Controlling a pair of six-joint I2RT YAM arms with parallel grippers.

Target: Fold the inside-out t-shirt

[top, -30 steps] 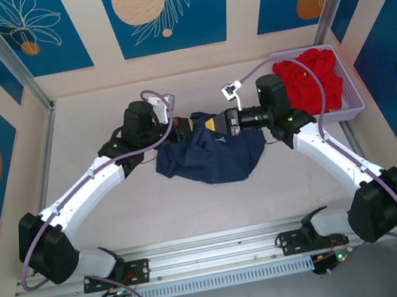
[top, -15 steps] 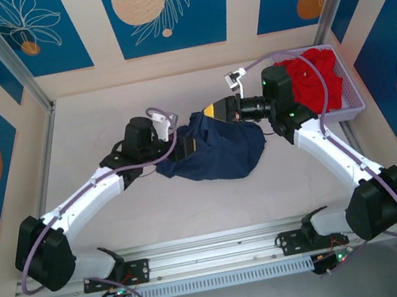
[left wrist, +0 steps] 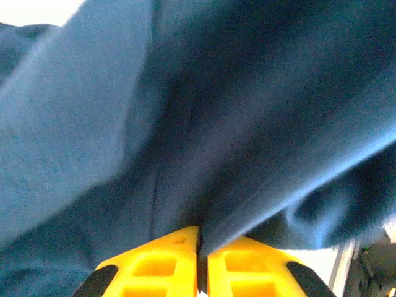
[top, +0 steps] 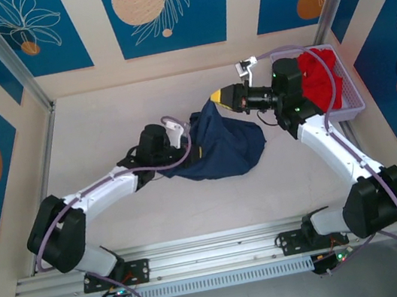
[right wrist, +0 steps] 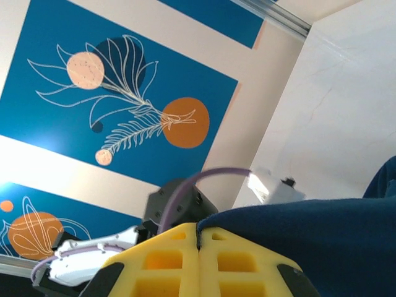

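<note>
1 navy t-shirt (top: 221,148) sits at the centre of the frame. 1 heap of red cloth (top: 320,78) lies in 1 lavender basket (top: 355,103) at the upper right; how many pieces make up the heap cannot be told. 2 white arms enter from the bottom edge, the left arm (top: 106,190) and the right arm (top: 336,152). There are 2 yellow-fingered grippers, the left gripper (left wrist: 199,247) and the right gripper (right wrist: 199,238). 3 blue panels (top: 164,9) span the top.
</note>
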